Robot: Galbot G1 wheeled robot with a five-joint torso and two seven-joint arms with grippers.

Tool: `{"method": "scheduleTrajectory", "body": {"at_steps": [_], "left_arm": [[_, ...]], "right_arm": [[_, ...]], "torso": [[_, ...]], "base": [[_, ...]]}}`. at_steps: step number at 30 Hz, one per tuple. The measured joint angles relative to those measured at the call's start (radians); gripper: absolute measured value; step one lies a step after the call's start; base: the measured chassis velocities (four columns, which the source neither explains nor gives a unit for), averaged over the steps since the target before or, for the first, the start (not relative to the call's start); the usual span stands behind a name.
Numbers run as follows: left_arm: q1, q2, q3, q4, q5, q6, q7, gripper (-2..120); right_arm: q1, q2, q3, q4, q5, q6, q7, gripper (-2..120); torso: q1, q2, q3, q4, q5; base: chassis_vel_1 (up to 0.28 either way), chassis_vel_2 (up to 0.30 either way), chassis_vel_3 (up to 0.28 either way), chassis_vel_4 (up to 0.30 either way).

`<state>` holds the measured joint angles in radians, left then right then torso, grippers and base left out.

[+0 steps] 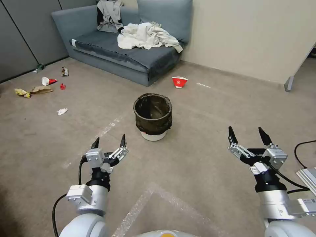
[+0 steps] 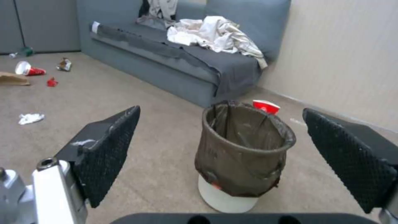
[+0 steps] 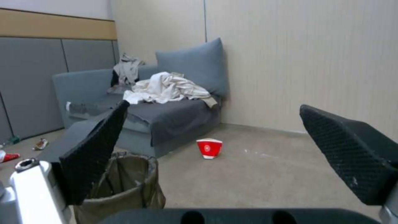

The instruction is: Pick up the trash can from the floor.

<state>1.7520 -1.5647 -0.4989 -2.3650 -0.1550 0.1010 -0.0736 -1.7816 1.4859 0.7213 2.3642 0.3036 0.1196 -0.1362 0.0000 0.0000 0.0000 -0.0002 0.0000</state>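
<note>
Currently, head view: small round white trash can [image 1: 153, 117] with dark crinkled bag liner stands upright on the beige-grey carpet floor [image 1: 197, 158], ahead between both arms; left gripper [image 1: 109, 142] near it, right gripper [image 1: 247, 135] further off, both jaws apart and holding nothing. Left wrist view: can [image 2: 242, 155] sits between the spread fingers [image 2: 108, 152], not touching, red-and-white paper bowl [image 2: 266, 106] just behind it. Right wrist view: can [image 3: 124, 183] partly hidden behind one finger [image 3: 97, 149], bowl [image 3: 209, 148] by the grey sofa [image 3: 174, 115].

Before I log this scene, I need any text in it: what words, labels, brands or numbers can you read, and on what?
No text can be read.
Red-and-white paper bowl: a pale mark on its side, too small to read.
Trash can: a small red patch near its white base, too blurred to read.
</note>
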Motion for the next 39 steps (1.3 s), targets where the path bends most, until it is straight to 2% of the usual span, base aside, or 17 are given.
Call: {"method": "scheduleTrajectory", "body": {"at_steps": [9, 39], "left_arm": [[-0.001, 0.002, -0.002, -0.001, 0.000, 0.003, 0.000, 98], [-0.026, 0.011, -0.007, 0.029, -0.007, 0.015, -0.010, 99]], "right_arm": [[0.001, -0.001, -0.001, 0.001, 0.000, -0.003, -0.002, 100], [0.006, -0.002, -0.004, -0.006, -0.003, 0.005, -0.015, 100]], "torso": [[0.000, 0.000, 0.000, 0.0000, 0.0000], [0.000, 0.000, 0.000, 0.0000, 0.0001]], "base": [[-0.070, 0.069, 0.080, -0.066], [-0.168, 0.172, 0.170, -0.177]]}}
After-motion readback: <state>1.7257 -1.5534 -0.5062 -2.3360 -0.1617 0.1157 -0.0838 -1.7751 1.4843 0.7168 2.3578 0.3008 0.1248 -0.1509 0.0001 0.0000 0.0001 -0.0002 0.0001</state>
